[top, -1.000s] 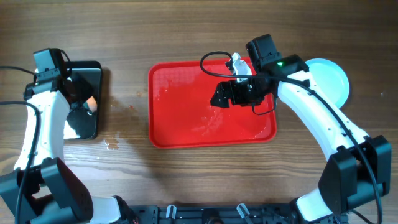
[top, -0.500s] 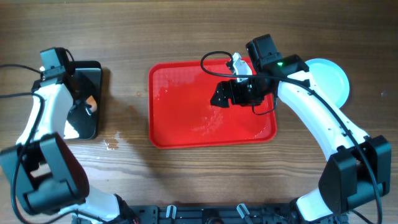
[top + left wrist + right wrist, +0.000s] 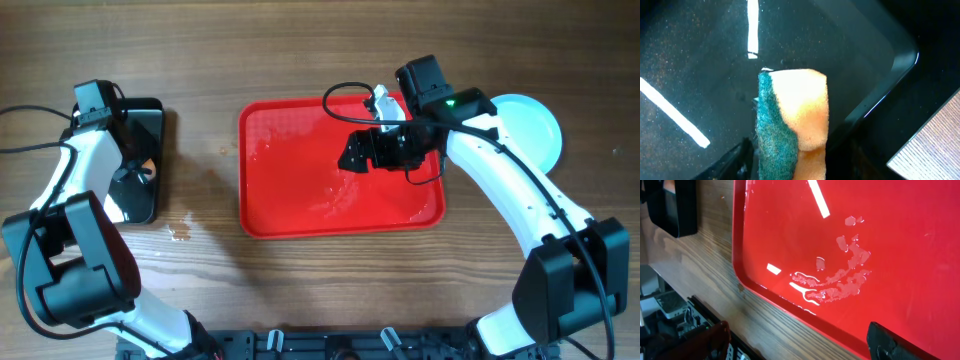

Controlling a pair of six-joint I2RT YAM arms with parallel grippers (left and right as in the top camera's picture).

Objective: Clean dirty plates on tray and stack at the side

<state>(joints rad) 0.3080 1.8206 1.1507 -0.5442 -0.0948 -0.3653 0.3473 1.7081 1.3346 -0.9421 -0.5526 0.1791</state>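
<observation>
The left arm rises from the near left corner of the tabletop (image 3: 300, 50) and runs along the left edge. It folds at the far end of the black bin (image 3: 152, 120), so that the left gripper (image 3: 132, 178) points down into the bin. In the left wrist view a sponge (image 3: 800, 110), orange foam with a green scouring side, stands on the bin's glossy floor right in front of the fingers. Only dark slivers of the fingers show at the bottom of that view, and I cannot tell whether they pinch the sponge or stand clear of it. The right arm starts at the near right corner and slants its white link up and inward. Its wrist is bent over the far right part of the tray (image 3: 290, 160), which lies in the middle of the tabletop. The right gripper (image 3: 350, 155) aims toward the tray's centre with its jaws spread wide and nothing between them. Thin patches of water (image 3: 845, 275) glisten on the red surface below. The plates (image 3: 535, 125) lie off the tray, beside its far right corner toward the right edge. Only a pale blue top plate shows, half hidden by the right arm.
</observation>
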